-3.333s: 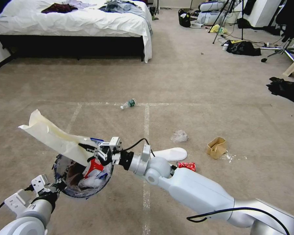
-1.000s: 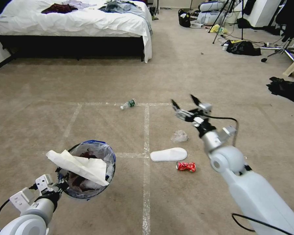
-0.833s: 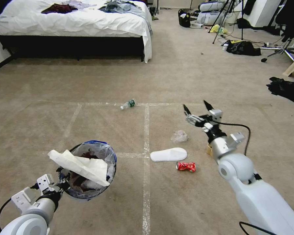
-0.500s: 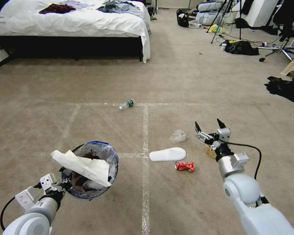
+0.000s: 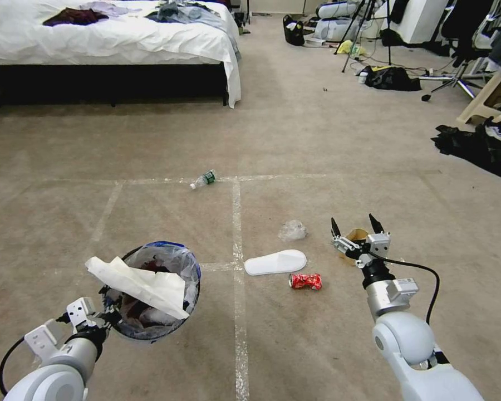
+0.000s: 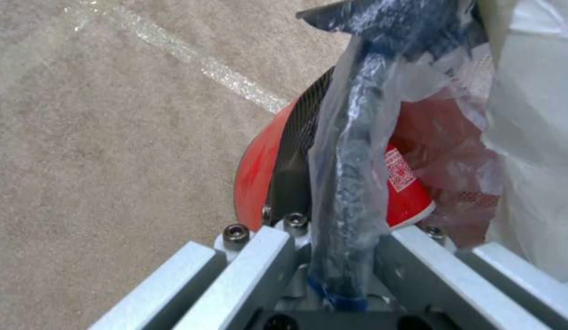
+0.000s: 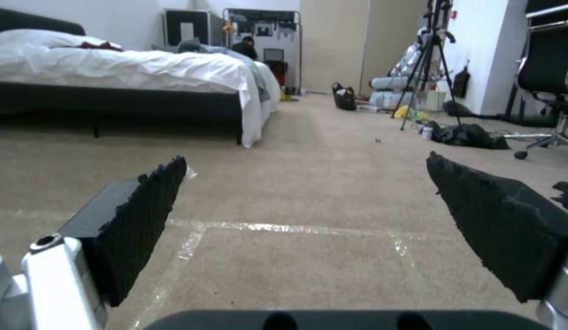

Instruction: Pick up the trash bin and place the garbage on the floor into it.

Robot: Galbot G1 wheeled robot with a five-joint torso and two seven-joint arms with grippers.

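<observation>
The trash bin (image 5: 175, 262) hangs above the carpeted floor (image 5: 317, 139) at lower left, holding a big crumpled white paper (image 5: 139, 284). My left gripper (image 5: 97, 322) is shut on its near rim; the left wrist view shows the red base (image 6: 253, 169) and the bagged rim (image 6: 351, 192) pinched between the fingers. My right gripper (image 5: 356, 225) stands open over a brown cardboard piece (image 5: 355, 235). Its black pads (image 7: 143, 220) are wide apart. On the floor lie a crushed red can (image 5: 304, 281), a crumpled clear wrapper (image 5: 292, 229) and a clear green-labelled bottle (image 5: 202, 179).
A white slipper (image 5: 275, 262) lies beside the can. A bed (image 5: 111, 39) stands at the far left. Tripods and bags (image 5: 367, 33) fill the far right, with black clothes heaps (image 5: 473, 147) and a stool (image 5: 484, 100). White tape lines (image 5: 236, 223) cross the carpet.
My right gripper let the white paper go into the bin, then swung right and down to hover open over the cardboard piece. The camera has shifted slightly rightward.
</observation>
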